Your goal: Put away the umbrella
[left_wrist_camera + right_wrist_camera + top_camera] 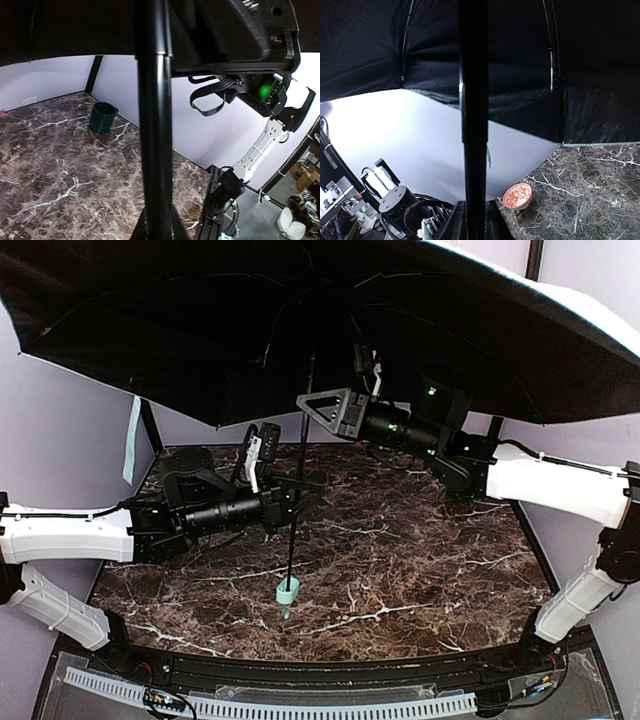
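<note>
In the left tool point(293, 502): shaft of the open umbrella point(300, 320), clamped; mint handle point(288, 593) below, near the worktop point(420, 560). Above: right tool point(312, 406), closed on same shaft.

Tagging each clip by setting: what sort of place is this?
Likely a robotics lab test cell: a marble-patterned table fenced by plain pale panels, the left arm and right arm mounted at its edge, and boxes on a workshop floor beyond.
</note>
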Robot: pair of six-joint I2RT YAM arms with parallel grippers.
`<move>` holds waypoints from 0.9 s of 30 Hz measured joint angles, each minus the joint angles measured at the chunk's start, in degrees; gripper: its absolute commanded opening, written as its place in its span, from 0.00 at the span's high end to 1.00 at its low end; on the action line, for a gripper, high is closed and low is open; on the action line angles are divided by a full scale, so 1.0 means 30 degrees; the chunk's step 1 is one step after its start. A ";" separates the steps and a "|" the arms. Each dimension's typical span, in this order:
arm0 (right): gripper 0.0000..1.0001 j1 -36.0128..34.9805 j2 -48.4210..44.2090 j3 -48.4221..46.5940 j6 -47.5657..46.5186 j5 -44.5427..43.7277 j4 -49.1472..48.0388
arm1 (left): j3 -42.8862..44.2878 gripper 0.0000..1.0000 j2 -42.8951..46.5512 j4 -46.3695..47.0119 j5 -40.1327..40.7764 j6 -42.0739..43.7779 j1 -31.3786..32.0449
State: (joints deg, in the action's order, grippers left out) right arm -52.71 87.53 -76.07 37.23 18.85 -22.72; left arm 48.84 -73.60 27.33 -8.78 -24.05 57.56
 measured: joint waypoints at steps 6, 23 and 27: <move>0.38 0.0102 0.0007 -0.0583 0.0495 -0.0933 -0.0627 | 0.0015 1.00 -0.0517 0.0066 -0.0488 -0.0612 -0.0007; 0.45 0.1464 0.1464 -0.2361 0.1086 -0.5872 -0.4743 | -0.0066 1.00 -0.0590 0.0889 -0.1173 -0.0780 -0.0058; 0.50 0.1464 0.2280 -0.2492 0.1304 -0.6404 -0.5151 | -0.0066 1.00 -0.0590 0.1035 -0.1362 -0.0860 -0.0058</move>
State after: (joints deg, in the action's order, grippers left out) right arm -48.31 94.37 -83.55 41.15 -0.36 -38.17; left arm 48.64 -75.37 30.44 -12.86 -26.63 57.39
